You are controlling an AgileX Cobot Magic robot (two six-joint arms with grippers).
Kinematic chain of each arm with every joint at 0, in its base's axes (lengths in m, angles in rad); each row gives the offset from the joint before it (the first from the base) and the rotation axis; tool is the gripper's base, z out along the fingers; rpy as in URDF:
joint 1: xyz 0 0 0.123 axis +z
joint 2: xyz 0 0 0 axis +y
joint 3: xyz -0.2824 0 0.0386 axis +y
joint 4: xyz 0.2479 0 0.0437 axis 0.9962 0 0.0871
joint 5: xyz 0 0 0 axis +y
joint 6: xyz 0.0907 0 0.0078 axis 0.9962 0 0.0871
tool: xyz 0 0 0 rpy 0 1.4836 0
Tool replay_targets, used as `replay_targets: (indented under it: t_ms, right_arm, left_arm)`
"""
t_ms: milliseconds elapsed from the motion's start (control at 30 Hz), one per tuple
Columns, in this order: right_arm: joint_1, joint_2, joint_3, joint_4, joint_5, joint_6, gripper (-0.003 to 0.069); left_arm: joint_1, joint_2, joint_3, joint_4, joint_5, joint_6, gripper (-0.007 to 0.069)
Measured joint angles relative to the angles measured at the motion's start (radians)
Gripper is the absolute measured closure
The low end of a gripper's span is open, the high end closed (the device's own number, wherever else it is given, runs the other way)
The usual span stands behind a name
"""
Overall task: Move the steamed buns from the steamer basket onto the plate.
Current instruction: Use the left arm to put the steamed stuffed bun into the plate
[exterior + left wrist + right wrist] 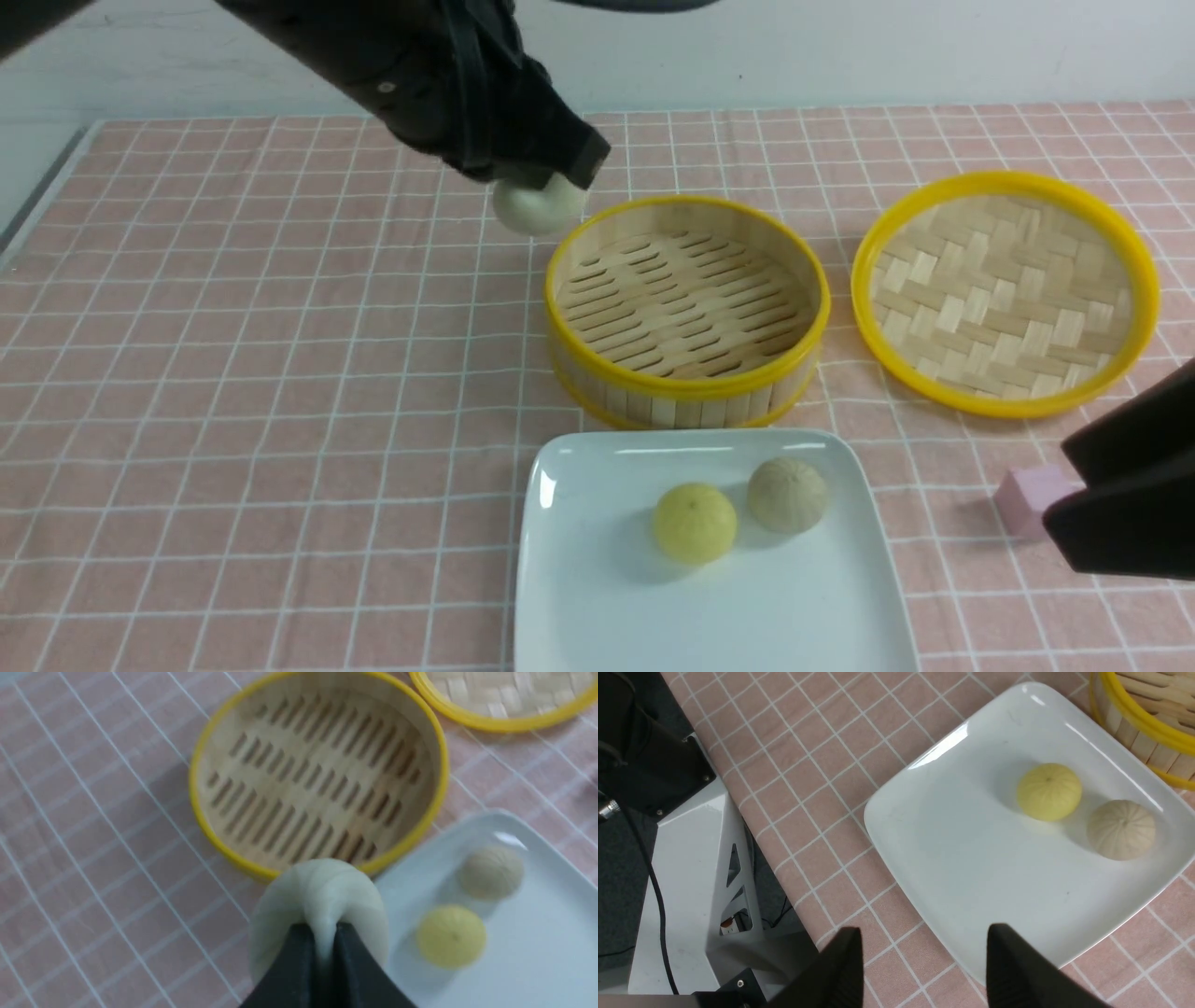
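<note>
The left jaws are pinched tight on a pale bun (537, 205), gripping it by its pleated top so the dough bulges out on both sides of the black tips. In the front view that bun hangs outside the basket (686, 387), just past the left of its far rim, and it looks lifted off the checked pink cloth (233, 373) that covers the bench. The basket stands upright in the middle of the bench, with its slatted floor in plain sight. Just in front of it, on the robot's side, lies the white plate (607, 607). A yellow bun (695, 523) and a beige bun (787, 495) sit on the plate just beside each other, on the half nearer the basket, the beige one to the right. A shallow woven tray (1004, 406) lies to the right of the basket, near it but apart. A small pink cube (1027, 495) rests on the cloth in front of the tray, beside the plate's right edge. The right jaws stand wide apart with nothing between them. They hover high at the right of the bench, and the right wrist view looks down over the plate's near corner.
</note>
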Motion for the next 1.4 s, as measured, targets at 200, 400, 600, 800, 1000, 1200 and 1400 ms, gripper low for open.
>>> replay_targets:
  t_ms: [200,400,600,800,1000,1200,1400]
  right_arm:
    - [0.000,0.000,0.000,-0.001,0.000,-0.011,0.0291]
    - [0.000,0.000,0.000,-0.001,0.000,-0.027,0.0291]
    - [0.000,0.000,0.000,0.000,0.000,-0.029,0.0291]
    - [0.000,0.000,0.000,0.000,0.000,-0.029,0.0291]
    - [0.000,0.000,0.000,0.000,0.000,-0.029,0.0291]
    - [0.000,0.000,0.000,0.000,0.000,-0.029,0.0291]
    - [0.000,0.000,0.000,0.000,0.000,-0.029,0.0291]
  left_arm:
    - [0.000,0.013,0.084,-0.167,0.141,0.085,0.0594]
    - [0.000,0.105,0.338,-0.332,-0.057,0.239,0.0593]
    - [0.000,0.215,0.439,-0.348,-0.198,0.301,0.0593]
    - [0.000,0.240,0.442,-0.355,-0.317,0.308,0.0592]
    - [0.000,0.240,0.442,-0.344,-0.386,0.308,0.0589]
    - [0.000,0.240,0.443,-0.301,-0.425,0.308,0.0585]
    - [0.000,0.240,0.443,-0.279,-0.431,0.308,0.0584]
